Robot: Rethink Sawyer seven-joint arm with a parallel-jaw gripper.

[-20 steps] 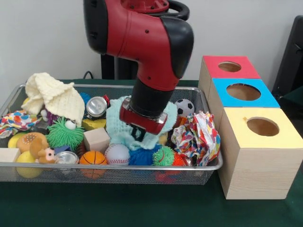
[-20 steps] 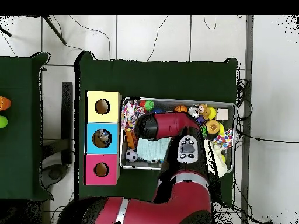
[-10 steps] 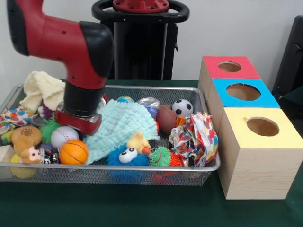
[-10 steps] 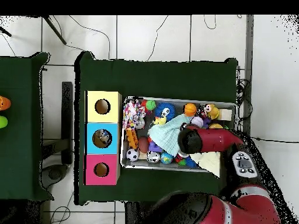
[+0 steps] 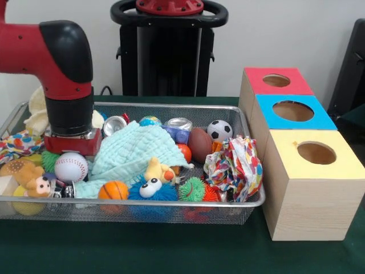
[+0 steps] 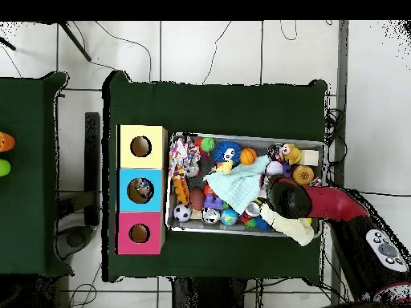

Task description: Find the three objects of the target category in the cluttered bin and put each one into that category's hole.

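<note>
The wire mesh bin is full of toys at the left of the table. My gripper is down in its left end, just behind a baseball and next to a mint-green cloth; its tip is hidden. An orange basketball, a soccer ball and a brown football lie among the clutter. Three wooden boxes with holes stand to the right: red, blue and yellow. In the overhead view the gripper is at the bin's right end.
Also in the bin are a colourful crumpled cloth, a cream knitted cloth, two cans, a blue fuzzy toy with eyes, a yellow duck, a green spiky ball and a monkey plush. The pedestal stands behind.
In the front view the arm has swept from the bin's middle to its left end. The mint-green cloth was dragged and spread out. Balls and toys have shifted.
</note>
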